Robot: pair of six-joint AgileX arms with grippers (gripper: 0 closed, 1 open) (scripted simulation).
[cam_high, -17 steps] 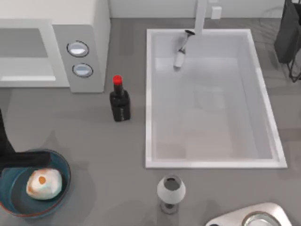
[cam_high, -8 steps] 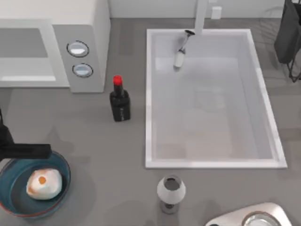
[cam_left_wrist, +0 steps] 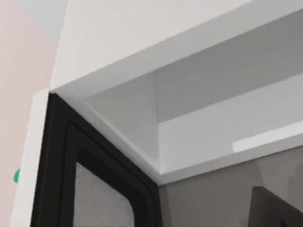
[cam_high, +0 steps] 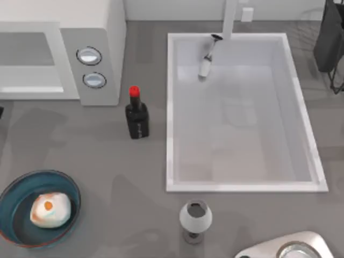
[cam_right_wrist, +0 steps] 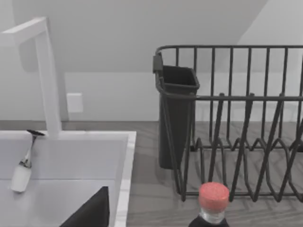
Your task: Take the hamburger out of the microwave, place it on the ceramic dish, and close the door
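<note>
**Burger served, door left to shut**

Nearest, hamburger [cam_high: 50, 209] resting in the ceramic dish [cam_high: 15, 226] at the table's front left. Farther, left gripper [cam_left_wrist: 272, 210] close before the open microwave [cam_high: 59, 11], door [cam_left_wrist: 94, 189] just beside it; whether wide or narrow, cannot tell. Gone from above the dish since a second ago. Right arm idle, facing the sink [cam_high: 242, 185]

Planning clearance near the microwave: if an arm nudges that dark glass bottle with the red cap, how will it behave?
The dark glass bottle with the red cap stands upright, tall over a small base, so a push near the cap would probably tip it. Its squarish body suggests that it would slide or topple rather than roll. It stands close to the light grey boxy microwave, so a knock leftward would likely send it against that.
</note>
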